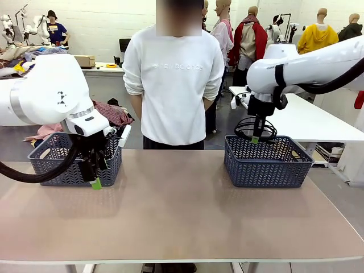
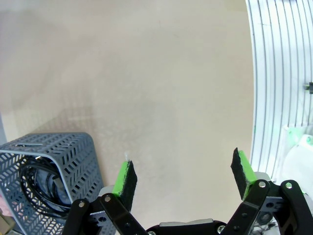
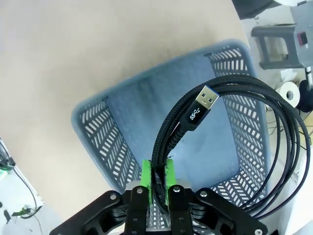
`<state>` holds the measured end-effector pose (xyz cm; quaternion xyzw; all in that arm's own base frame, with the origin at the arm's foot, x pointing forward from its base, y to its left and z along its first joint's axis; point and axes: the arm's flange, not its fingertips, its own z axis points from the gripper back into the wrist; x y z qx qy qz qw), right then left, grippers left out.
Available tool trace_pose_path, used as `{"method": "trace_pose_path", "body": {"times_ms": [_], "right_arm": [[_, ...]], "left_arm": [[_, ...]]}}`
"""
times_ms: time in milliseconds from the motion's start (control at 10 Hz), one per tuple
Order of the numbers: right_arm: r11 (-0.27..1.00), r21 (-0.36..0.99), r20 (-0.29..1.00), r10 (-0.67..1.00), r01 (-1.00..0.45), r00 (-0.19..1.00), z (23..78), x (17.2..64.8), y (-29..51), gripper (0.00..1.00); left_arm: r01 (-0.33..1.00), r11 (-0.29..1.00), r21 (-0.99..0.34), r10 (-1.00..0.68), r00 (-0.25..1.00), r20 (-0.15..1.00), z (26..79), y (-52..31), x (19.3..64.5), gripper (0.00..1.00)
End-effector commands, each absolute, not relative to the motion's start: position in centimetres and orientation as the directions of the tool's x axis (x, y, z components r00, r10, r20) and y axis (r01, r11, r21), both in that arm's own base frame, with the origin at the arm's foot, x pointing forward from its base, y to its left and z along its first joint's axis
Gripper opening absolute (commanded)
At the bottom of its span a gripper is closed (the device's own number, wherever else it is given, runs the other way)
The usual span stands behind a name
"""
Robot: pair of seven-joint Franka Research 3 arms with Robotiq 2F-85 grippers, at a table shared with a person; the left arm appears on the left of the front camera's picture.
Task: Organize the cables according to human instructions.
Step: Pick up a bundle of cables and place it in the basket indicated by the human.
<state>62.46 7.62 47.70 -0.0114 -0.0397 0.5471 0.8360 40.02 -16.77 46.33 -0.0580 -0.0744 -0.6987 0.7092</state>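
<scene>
1. The left basket (image 1: 74,162) stands at the table's (image 1: 182,210) left side; in the left wrist view it (image 2: 49,181) has at least one coiled cable (image 2: 41,188) lying inside. How many lie there cannot be told.
2. The left gripper (image 1: 95,181) hangs just in front of that basket, well above the table. Its fingers (image 2: 124,178) are spread wide with nothing between them, only bare tabletop beyond.
3. The person (image 1: 173,85) stands at the far side between the baskets, arms behind the back; no pointing hand is seen.
4. The right basket (image 1: 267,162) stands at the table's right side. In the right wrist view its floor (image 3: 161,117) looks bare.
5. The right gripper (image 1: 254,138) hovers over that basket, its fingers (image 3: 146,181) closed on a coiled cable (image 3: 274,147), whose loops hang to one side and whose USB plug (image 3: 200,105) sticks up above the pads.
6. Judged from this, part of the sorting is done on the left, and the held coil is about to go into the right basket. No cables lie loose on the table, so this may be among the last.
</scene>
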Motion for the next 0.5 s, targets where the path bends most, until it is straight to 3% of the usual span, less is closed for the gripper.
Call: {"method": "trace_pose_path", "body": {"times_ms": [0, 400], "right_arm": [[0.339, -0.078, 0.113, 0.937, -0.937, 0.330, 46.4, 60.8, 6.4, 0.13], [0.347, -0.075, 0.124, 0.934, -0.935, 0.336, 44.7, 60.0, 4.3, 0.13]], "left_arm": [[0.999, 0.020, 0.025, -0.983, 0.015, 0.185, 46.4, -16.6, 40.0, 1.00], [0.999, 0.020, 0.025, -0.983, 0.015, 0.185, 46.4, -16.6, 40.0, 1.00]]}}
